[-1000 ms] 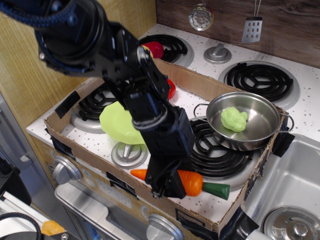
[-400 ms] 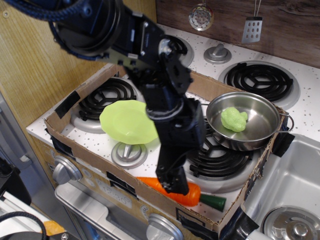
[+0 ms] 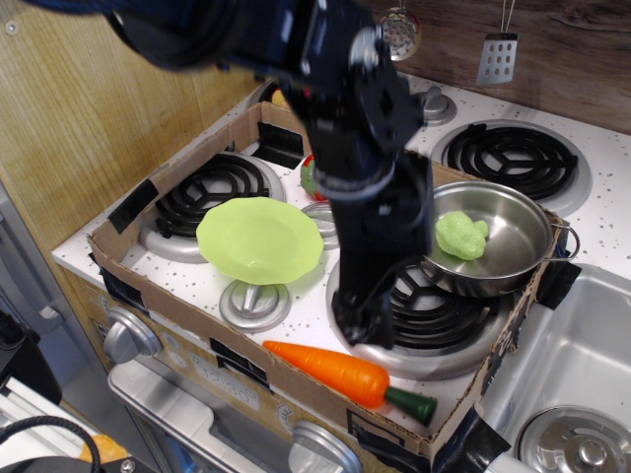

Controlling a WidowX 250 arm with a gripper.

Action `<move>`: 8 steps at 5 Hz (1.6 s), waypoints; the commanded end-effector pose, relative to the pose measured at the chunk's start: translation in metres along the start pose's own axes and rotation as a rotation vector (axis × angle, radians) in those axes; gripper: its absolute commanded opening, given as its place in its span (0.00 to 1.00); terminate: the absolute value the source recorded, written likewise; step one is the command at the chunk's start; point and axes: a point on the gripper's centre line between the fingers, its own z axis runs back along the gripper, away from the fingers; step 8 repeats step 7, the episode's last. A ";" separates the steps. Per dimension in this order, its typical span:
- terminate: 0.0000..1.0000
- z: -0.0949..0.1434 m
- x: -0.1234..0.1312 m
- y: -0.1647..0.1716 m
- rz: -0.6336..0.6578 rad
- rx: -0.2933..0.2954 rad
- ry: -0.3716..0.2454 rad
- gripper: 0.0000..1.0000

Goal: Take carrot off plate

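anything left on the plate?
Nothing visible on the plate; its dished centre looks bare. The carrot lies on the stovetop near the box's front edge, apart from it. The arm covers the area just right of the plate's rim.

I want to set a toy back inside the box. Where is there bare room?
The plate is empty. A speckled strip lies bare between the plate and the carrot. The right side is crowded: the pot and the end effector over the burner.

1. The black arm [image 3: 335, 108] enters from the upper left and bends steeply downward.
2. The gripper [image 3: 363, 330] points down, holding nothing; its jaw gap cannot be made out.
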 end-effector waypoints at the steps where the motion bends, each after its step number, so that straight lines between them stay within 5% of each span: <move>1: 0.00 0.024 0.018 0.026 0.164 0.066 0.000 1.00; 2: 0.00 0.021 0.020 0.040 0.303 0.037 -0.028 1.00; 3: 0.00 0.018 0.023 0.053 0.444 0.083 -0.024 1.00; 6: 0.00 0.018 0.023 0.053 0.444 0.083 -0.024 1.00; 7: 1.00 0.018 0.023 0.053 0.444 0.083 -0.024 1.00; 8: 1.00 0.018 0.023 0.053 0.444 0.083 -0.024 1.00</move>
